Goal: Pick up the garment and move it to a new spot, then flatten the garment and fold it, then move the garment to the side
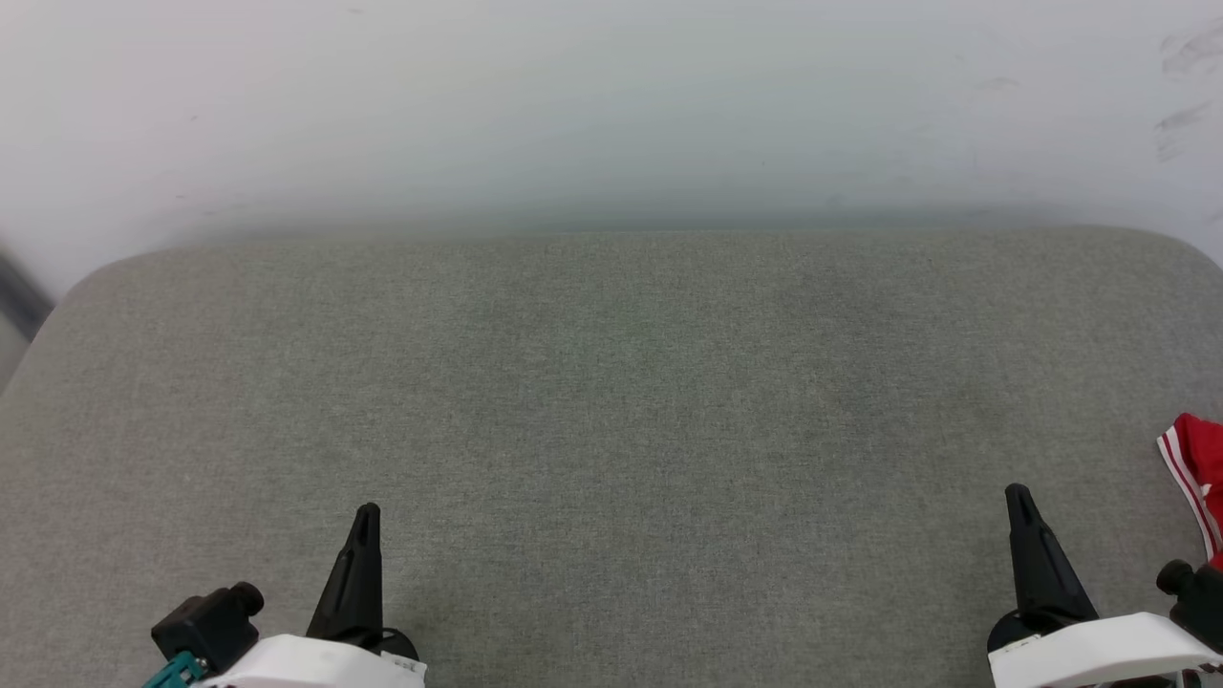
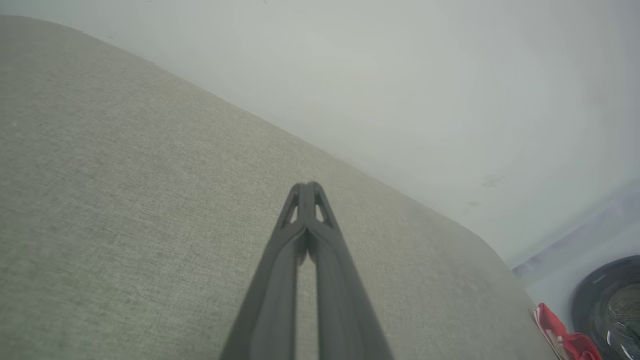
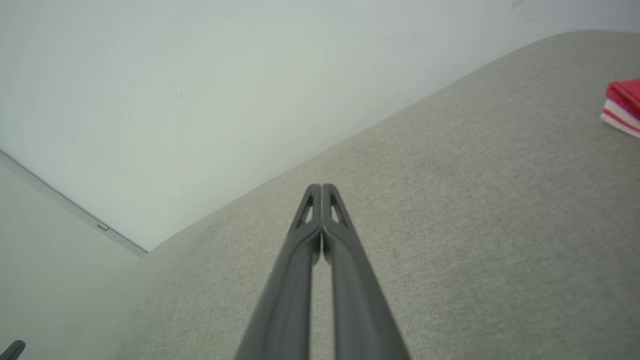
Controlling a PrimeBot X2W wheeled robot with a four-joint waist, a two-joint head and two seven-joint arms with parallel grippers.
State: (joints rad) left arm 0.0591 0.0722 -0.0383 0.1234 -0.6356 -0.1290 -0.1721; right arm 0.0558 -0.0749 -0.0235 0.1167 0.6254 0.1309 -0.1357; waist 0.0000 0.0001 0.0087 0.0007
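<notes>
Left gripper [image 1: 366, 514]: fingers pressed together, nothing between them, low at the near left of the pad [image 1: 611, 382]. Right gripper [image 1: 1019, 497]: likewise closed and empty-handed, near right.

Garment [image 1: 1196, 468]: at the pad's far right rim, just beside the right gripper and apart from it. Only a red corner with white stripes is visible. The right wrist view shows that end as stacked layers (folded or merely bunched, I cannot tell).

Stage: not settled. The scene fits a garment waiting at the side to be fetched, and equally one folded and set aside.

Handling, as a judgement: in either case the right arm needs care near that corner, since cloth at a rim may drag over if brushed.

Edges and room: the far corners are rounded and the wall [image 1: 611, 96] stands close behind the far edge. The broad middle of the pad gives ample room for spreading cloth.
</notes>
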